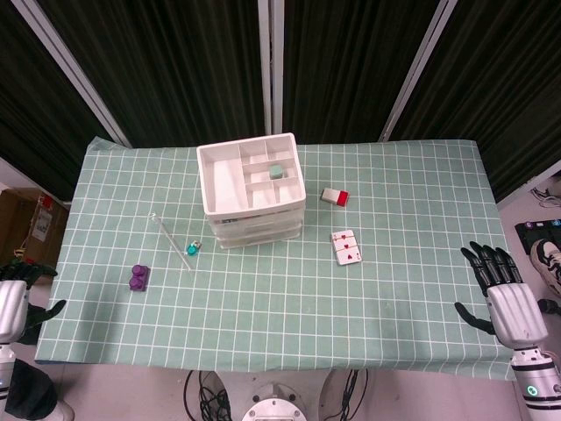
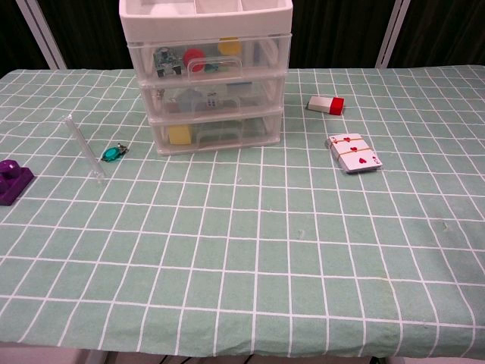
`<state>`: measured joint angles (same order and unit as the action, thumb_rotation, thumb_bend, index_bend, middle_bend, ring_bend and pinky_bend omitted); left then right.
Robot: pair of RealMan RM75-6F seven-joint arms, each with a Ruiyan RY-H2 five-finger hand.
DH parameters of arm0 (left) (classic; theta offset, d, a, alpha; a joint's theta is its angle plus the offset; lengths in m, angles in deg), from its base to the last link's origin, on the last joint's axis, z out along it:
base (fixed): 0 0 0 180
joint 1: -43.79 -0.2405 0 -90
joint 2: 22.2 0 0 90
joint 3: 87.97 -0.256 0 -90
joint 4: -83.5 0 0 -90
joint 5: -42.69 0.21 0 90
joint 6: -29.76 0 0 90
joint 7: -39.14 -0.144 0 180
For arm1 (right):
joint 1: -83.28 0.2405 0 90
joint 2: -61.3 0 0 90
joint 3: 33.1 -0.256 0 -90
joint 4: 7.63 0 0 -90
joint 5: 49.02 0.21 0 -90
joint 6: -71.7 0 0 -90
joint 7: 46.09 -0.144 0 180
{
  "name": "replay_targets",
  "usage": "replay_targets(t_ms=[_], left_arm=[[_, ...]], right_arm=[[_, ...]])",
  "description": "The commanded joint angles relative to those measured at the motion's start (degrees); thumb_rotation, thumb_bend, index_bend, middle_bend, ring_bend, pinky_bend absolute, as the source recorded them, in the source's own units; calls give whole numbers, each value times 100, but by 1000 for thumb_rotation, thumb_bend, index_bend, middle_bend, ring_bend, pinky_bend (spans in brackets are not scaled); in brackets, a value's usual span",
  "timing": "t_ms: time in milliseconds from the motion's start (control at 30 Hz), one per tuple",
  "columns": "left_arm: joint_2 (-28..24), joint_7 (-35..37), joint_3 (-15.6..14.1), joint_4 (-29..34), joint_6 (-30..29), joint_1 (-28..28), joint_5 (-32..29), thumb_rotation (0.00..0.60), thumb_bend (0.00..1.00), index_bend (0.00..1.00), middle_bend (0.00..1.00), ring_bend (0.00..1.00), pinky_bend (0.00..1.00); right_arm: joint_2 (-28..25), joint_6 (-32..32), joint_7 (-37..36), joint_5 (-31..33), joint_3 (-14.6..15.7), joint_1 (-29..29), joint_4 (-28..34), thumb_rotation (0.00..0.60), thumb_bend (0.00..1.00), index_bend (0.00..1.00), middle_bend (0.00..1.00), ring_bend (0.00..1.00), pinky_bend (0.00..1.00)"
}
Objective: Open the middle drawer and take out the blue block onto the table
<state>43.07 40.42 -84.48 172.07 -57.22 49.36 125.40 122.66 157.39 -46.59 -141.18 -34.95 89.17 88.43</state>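
No step has yet been begun: the drawer unit (image 2: 206,76) stands closed at the back of the table (image 1: 394,289), and the middle drawer (image 2: 216,98) is to be pulled out first. The blue block can be made out through the drawer's clear front. The right hand (image 1: 500,294) is held at the table's near edge, fingers spread and empty. Of the left hand (image 1: 22,303) too little is shown to tell. A green checked cloth covers the table; dark curtains hang behind.
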Motion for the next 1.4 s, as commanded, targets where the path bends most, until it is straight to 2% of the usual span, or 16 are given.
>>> replay_targets(t_ms=[33, 267, 400, 700, 800, 867, 933, 967, 1100, 1167, 1267, 1400], left_arm=[[13, -40, 1, 0, 13, -2, 7, 600, 134, 412, 395, 302, 278], [71, -302, 7, -66, -91, -7, 134, 600, 134, 396, 389, 300, 275], [92, -564, -33, -85, -123, 0, 256, 600, 135, 358, 318, 243, 237], [108, -671, -77, -21, 24, 61, 329, 600, 135, 354, 313, 240, 232], [110, -642, -98, -30, 88, 95, 375, 600, 135, 354, 313, 240, 232], [104, -629, -136, -45, 136, 131, 462, 600, 135, 354, 313, 240, 232], [111, -608, -154, -47, 143, 151, 527, 600, 135, 354, 314, 240, 232], [118, -585, -161, -48, 137, 155, 556, 600, 135, 354, 314, 240, 232], [163, -501, -176, -80, 87, 141, 613, 600, 135, 354, 313, 241, 232], [191, -460, -178, -112, 46, 117, 617, 600, 135, 354, 314, 241, 232], [231, -371, -189, -175, -19, 69, 616, 600, 135, 354, 313, 241, 232], [278, -226, -186, -258, -94, -9, 556, 600, 134, 354, 314, 241, 232]], right_arm=[[-4, -60, 19, 32, -15, 34, 6, 600, 158, 0, 39, 0, 0], [-1, -129, 77, -1, -19, 94, 21, 600, 159, 0, 39, 0, 0], [42, -165, 94, -23, -13, 124, -2, 600, 158, 0, 39, 0, 0], [99, -357, 245, -6, -49, 270, 15, 600, 166, 0, 48, 0, 0], [173, -511, 446, -156, -87, 456, 71, 600, 171, 0, 97, 0, 9], [244, -758, 743, -357, -124, 708, 147, 600, 175, 0, 197, 15, 61], [292, -1069, 1111, -559, -174, 998, 288, 600, 176, 0, 281, 75, 129], [337, -1300, 1390, -692, -228, 1214, 400, 600, 176, 0, 338, 142, 190], [603, -2206, 2579, -846, -507, 1943, 693, 600, 177, 4, 533, 458, 465], [890, -2690, 3271, -746, -692, 2309, 689, 600, 199, 46, 669, 657, 638], [1412, -3218, 4265, -528, -932, 2754, 468, 600, 292, 107, 787, 811, 813], [2080, -3676, 5189, -115, -1141, 3190, -10, 600, 428, 140, 879, 921, 933]])
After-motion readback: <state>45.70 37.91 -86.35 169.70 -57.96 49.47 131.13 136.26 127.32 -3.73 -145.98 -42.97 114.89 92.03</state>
